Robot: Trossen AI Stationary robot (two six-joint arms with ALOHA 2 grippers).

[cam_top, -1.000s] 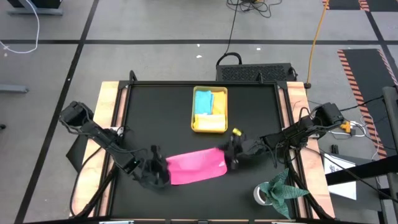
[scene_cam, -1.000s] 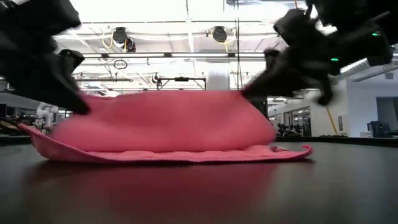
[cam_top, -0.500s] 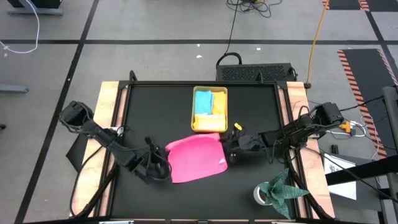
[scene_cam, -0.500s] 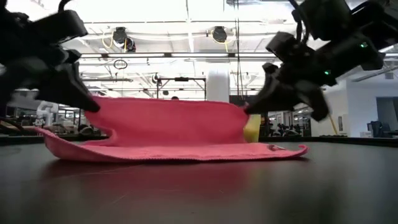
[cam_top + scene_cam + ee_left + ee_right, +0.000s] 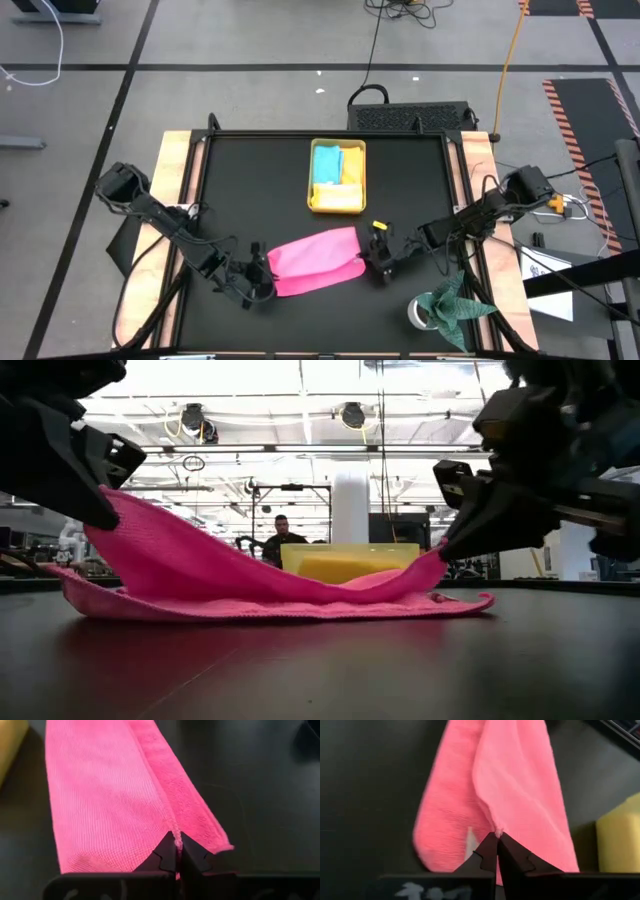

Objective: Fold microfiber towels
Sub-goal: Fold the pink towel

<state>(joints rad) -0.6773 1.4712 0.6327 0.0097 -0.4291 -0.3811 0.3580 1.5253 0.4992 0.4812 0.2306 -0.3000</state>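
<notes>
A pink microfiber towel [image 5: 315, 262] lies doubled over near the table's front, its lower layer flat on the black tabletop [image 5: 250, 190]. The upper layer is raised at both ends and sags in the middle [image 5: 300, 585]. My left gripper [image 5: 262, 272] is shut on the towel's left end. My right gripper [image 5: 374, 254] is shut on its right end. A yellow tray [image 5: 337, 205] behind the towel holds a light blue towel [image 5: 326, 162] and a yellow towel [image 5: 350, 170]. My left gripper pinches the upper layer's edge at the towel's left end [image 5: 174, 836] between its two fingertips [image 5: 167, 852]. It slants down from the table's left side. That end is lifted off the lower layer [image 5: 115, 510]. My right gripper pinches the upper layer's edge at the towel's right end [image 5: 497, 829] between its two fingertips [image 5: 490, 845]. It slants down from the table's right side. That end is held a little above the table [image 5: 432, 565], lower than the left end, and the cloth between hangs slack.
A green-leaved plant in a white pot sits at the table's near right corner. A person [image 5: 283, 538] shows in the room beyond the table. Bare tabletop lies to the left and behind the towel.
Both grippers carried the towel's held edge toward the far edge, then back toward the near edge and lower. The upper layer, earlier a tall hump and then stretched level, now sags in the middle, and the tray shows behind it. The lower layer has stayed on the table.
</notes>
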